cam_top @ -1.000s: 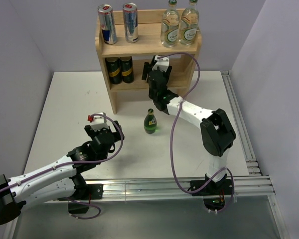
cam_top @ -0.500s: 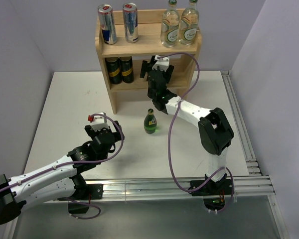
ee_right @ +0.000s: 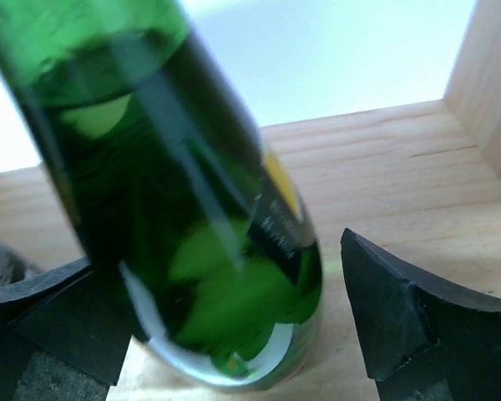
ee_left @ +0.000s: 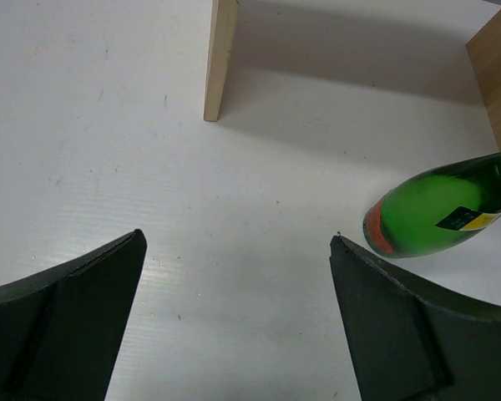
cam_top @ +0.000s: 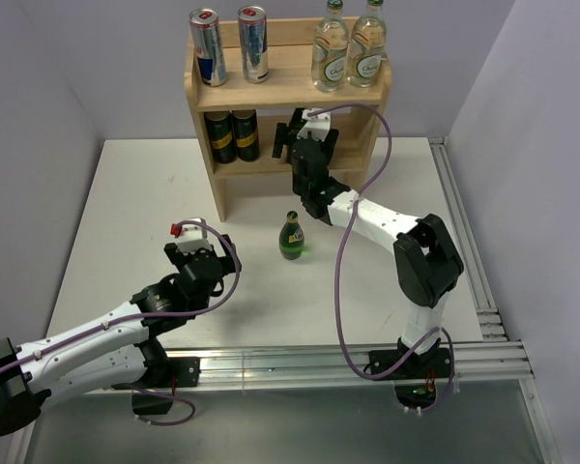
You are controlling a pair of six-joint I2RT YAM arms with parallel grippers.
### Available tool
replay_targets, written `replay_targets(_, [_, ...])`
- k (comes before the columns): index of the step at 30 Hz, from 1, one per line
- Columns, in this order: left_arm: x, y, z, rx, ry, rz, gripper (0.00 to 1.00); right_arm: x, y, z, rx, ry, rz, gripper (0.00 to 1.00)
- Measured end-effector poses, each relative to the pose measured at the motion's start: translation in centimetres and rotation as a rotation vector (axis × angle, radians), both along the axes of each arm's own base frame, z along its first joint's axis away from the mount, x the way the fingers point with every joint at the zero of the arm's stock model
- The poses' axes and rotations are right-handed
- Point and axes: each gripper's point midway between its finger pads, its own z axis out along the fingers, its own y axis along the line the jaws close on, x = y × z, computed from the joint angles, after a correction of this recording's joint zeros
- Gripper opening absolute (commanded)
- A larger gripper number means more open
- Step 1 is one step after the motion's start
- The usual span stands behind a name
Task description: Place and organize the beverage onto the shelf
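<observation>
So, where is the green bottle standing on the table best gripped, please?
Take the green bottle round its wide lower body, coming level from the near left, where the open left gripper sits. It stands upright, its neck tapers, and the shelf blocks the far side.

We see the left arm (cam_top: 87,343) and right arm (cam_top: 372,215) cased in white with black joints. Purple cables (cam_top: 335,290) loop back from the black left claw (ee_left: 235,238) and right claw (ee_right: 219,251).
</observation>
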Motion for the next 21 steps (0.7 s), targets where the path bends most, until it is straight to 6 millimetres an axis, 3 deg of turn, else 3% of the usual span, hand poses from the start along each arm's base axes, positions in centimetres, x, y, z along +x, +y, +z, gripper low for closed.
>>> replay_targets(9, [0.0, 0.0, 0.0, -0.002, -0.001, 0.000, 0.99, -1.4, 1.1, -0.4, -0.014, 0.064, 0.112, 1.00])
replay_targets(21, [-0.1, 0.1, -0.2, -0.004, 0.007, 0.006, 0.99, -4.2, 0.4, 1.9, 0.039, 0.053, 0.175, 1.00])
